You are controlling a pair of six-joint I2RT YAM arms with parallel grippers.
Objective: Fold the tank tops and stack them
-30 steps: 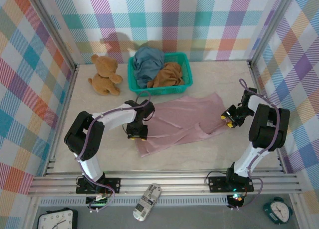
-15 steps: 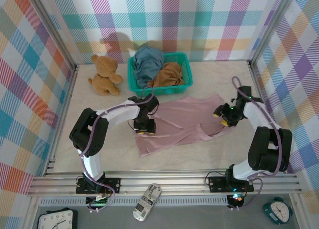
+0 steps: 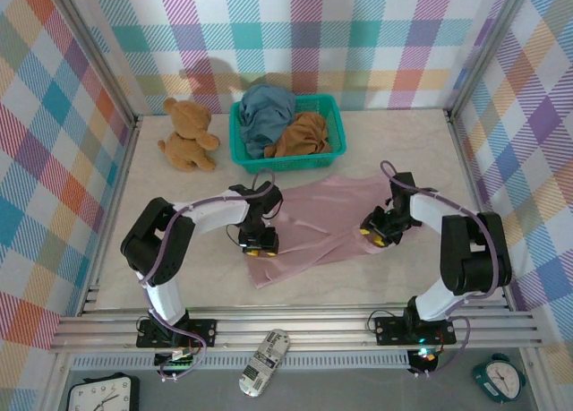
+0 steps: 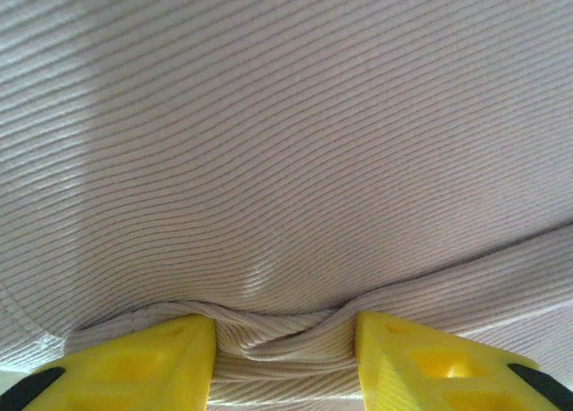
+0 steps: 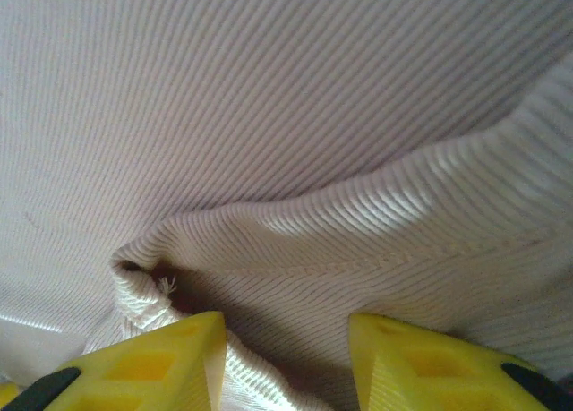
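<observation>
The dusty pink tank top lies spread on the table in front of the basket. My left gripper sits at its left edge, part open, with a bunched fold of the ribbed pink cloth between the yellow fingers. At the top's right side, my right gripper stands part open over a hemmed fold of the pink tank top. The slate blue tank top and the ochre brown tank top lie crumpled in the basket.
The teal mesh basket stands at the back middle, with a brown teddy bear to its left. Checked walls close the table on three sides. Bare table lies in front of the pink top.
My right gripper has moved left and nearer. My left gripper swung back and then nearer again, and the top's left side has shifted with it.
</observation>
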